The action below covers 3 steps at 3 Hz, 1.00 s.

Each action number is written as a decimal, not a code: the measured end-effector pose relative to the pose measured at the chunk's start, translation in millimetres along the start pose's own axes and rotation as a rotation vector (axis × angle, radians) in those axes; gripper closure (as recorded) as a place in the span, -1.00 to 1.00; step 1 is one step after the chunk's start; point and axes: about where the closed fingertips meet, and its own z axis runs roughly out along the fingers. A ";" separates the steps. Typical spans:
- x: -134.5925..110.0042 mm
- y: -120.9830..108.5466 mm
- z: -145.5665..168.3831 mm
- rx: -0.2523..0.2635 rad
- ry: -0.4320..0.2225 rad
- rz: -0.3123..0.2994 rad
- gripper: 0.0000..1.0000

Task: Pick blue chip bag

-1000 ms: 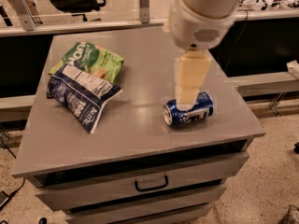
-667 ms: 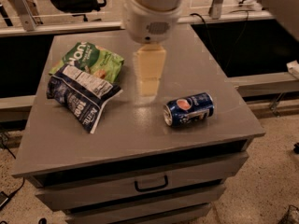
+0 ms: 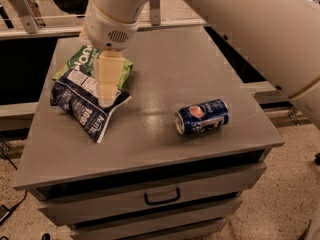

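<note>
Blue chip bag (image 3: pixel 82 109) lies crumpled at the left of the grey cabinet top (image 3: pixel 165 64), partly overlapping the green bag (image 3: pixel 85 59) behind it. In the camera view my gripper (image 3: pixel 105 102) points down over the bag's upper right corner, at or somewhere above the foil. I cannot tell whether it is open or closed. A second ago I hung over the can (image 3: pixel 202 116), centre right. I have since swung left, so I judge the approach nearly done, with the grasp itself remaining.

My gripper (image 3: pixel 106 95) sits in front of the blue chip bag (image 3: pixel 79 105), hiding its upper right part. The green snack bag (image 3: pixel 76 63) is half covered too.
</note>
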 end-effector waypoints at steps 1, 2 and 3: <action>-10.3 -8.9 36.5 0.005 -0.069 -0.020 -1.00; -10.0 -3.0 70.2 -0.015 -0.064 -0.023 -0.66; -7.4 7.6 94.3 -0.043 -0.017 -0.019 -0.20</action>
